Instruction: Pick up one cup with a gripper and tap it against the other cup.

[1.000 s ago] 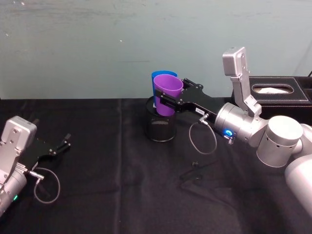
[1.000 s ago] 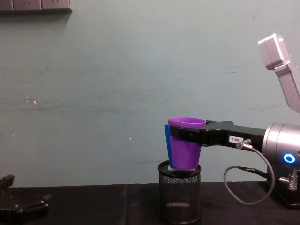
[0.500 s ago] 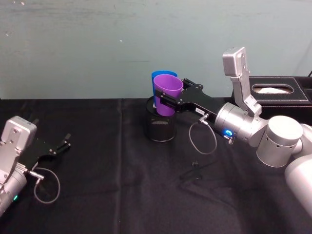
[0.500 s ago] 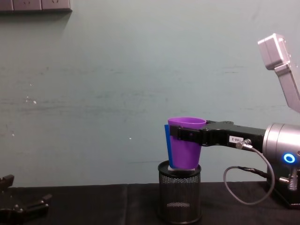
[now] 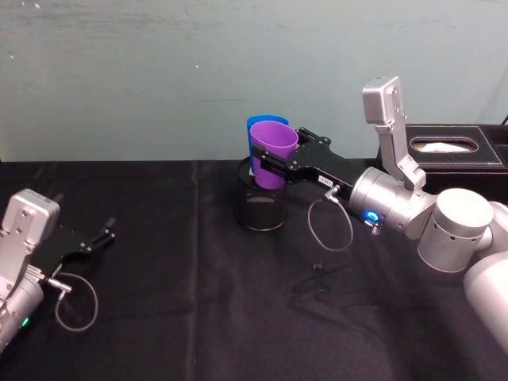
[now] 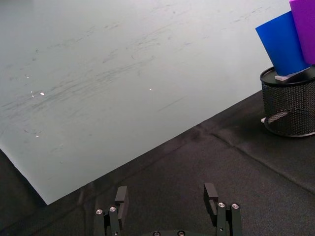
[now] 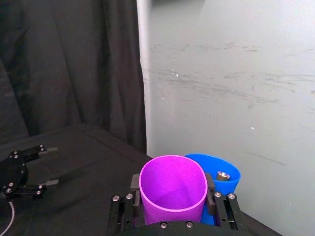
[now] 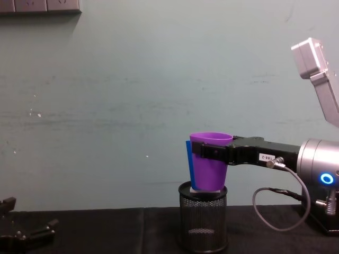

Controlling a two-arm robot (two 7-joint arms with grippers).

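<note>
Purple cup (image 8: 208, 177): light, thin plastic, smooth and tapered, so prob. slippery; best gripped just under the rim. R end effector (image 8: 204, 152) pinches it there, upright, above mesh pen holder (image 8: 203, 227). It's right beside blue cup (image 6: 283, 44), which stands on top of the holder; touching? can't tell. L end effector (image 6: 167, 194) spread, empty, low over desk (image 5: 159, 278).

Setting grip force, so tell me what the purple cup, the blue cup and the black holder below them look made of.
Purple cup, clamped in the right gripper: likely plastic; smooth, thin-walled, with an even satin colour. Blue cup: apparently the same plastic, plain and smooth. Black holder: probably metal wire mesh, a see-through weave with a solid rim.
</note>
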